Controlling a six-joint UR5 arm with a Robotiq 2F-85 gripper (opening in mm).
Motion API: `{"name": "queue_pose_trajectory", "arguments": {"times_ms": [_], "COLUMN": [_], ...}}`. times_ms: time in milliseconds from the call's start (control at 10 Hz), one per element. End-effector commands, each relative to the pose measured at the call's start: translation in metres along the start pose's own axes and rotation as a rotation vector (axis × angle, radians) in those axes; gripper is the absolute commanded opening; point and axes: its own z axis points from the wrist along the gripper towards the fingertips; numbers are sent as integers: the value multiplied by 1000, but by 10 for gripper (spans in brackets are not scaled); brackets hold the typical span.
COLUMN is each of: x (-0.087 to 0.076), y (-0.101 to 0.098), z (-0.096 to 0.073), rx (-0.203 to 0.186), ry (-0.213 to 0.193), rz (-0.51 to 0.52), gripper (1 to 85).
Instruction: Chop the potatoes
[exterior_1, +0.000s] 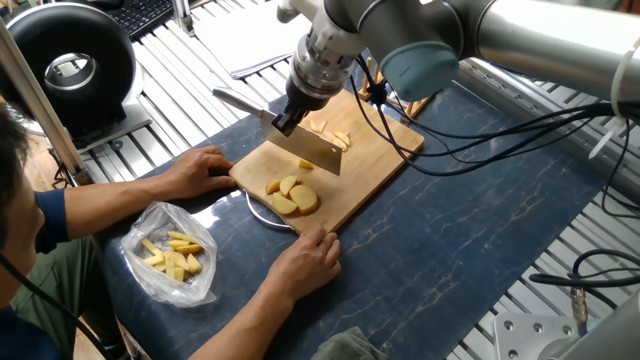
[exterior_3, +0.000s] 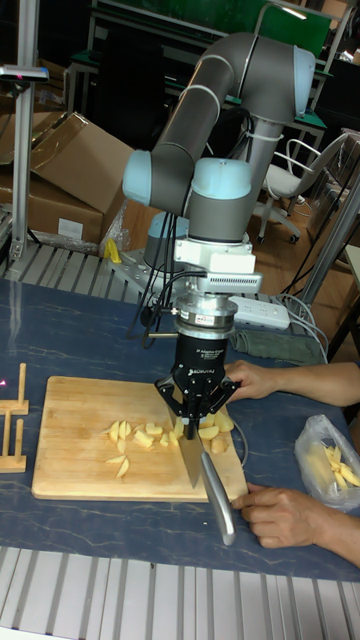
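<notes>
Claw (exterior_3: 195, 418): closed on a knife (exterior_1: 300, 145), blade angled down over the cutting board (exterior_1: 375, 160), its handle pointing away from the arm. Potatoes (exterior_1: 291, 194): pale yellow slices grouped at the board's near end; thinner cut pieces (exterior_1: 335, 136) lie beyond the blade. Cutting board: wooden, on the blue tabletop (exterior_1: 470, 230). Person's hands (exterior_1: 200, 170): one at the board's edge, the other (exterior_1: 305, 260) on the tabletop near its corner. Plastic bag (exterior_1: 172, 253): holds yellow pieces, well apart from the board.
</notes>
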Motion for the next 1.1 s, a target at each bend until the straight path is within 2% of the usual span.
{"name": "queue_pose_trajectory", "arguments": {"times_ms": [0, 600, 1000], "x": [-2, -1, 3], "y": [0, -3, 4], "z": [-1, 6, 6], "rx": [-7, -1, 0], "ry": [-7, -21, -24], "rz": [8, 2, 19], "gripper": [10, 10, 10]}}
